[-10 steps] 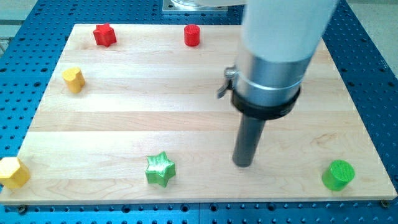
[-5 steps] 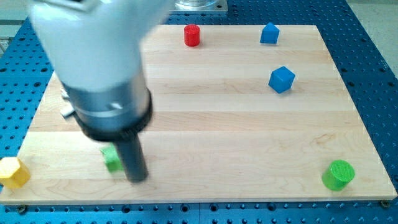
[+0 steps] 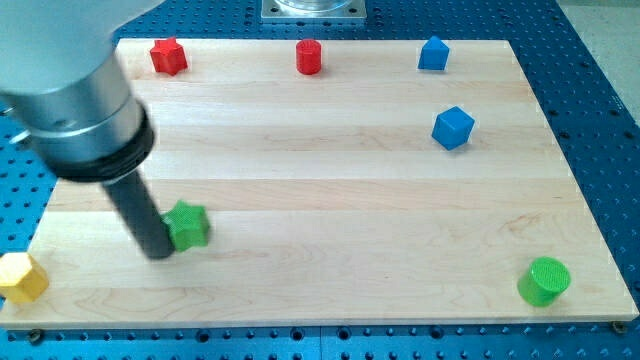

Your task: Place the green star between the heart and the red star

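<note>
The green star (image 3: 187,224) lies on the wooden board (image 3: 330,200) at the lower left. My tip (image 3: 158,251) stands right against the star's left side, touching it. The red star (image 3: 168,56) sits at the board's top left corner. The yellow heart seen earlier at the left edge is hidden behind the arm.
A red cylinder (image 3: 309,57) and a blue block (image 3: 433,53) lie along the top edge. A blue cube (image 3: 452,127) sits at the right. A green cylinder (image 3: 544,280) is at the bottom right. A yellow block (image 3: 20,277) sits at the bottom left corner.
My tip swept from the board's right middle across to the left. The green star moved left and up from the bottom edge. My tip is now on the star's left side.
</note>
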Robot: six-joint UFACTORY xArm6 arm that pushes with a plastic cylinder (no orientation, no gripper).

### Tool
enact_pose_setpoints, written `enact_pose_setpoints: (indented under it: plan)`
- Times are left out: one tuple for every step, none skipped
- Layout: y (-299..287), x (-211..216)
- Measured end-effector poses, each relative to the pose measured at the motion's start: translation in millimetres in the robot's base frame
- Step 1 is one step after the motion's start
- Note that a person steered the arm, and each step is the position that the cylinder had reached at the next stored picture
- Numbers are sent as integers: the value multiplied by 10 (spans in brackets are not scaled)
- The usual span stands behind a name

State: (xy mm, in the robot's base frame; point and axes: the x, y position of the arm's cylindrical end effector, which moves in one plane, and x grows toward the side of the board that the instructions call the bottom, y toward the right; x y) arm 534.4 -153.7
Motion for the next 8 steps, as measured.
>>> enact_pose_setpoints:
  plan:
    - [458,-172]
    - [884,-186]
    - [1146,-177]
    - [1146,-642]
    - [1194,-1010]
    - [1346,-1375]
    - [827,-1824]
    - [277,-2226]
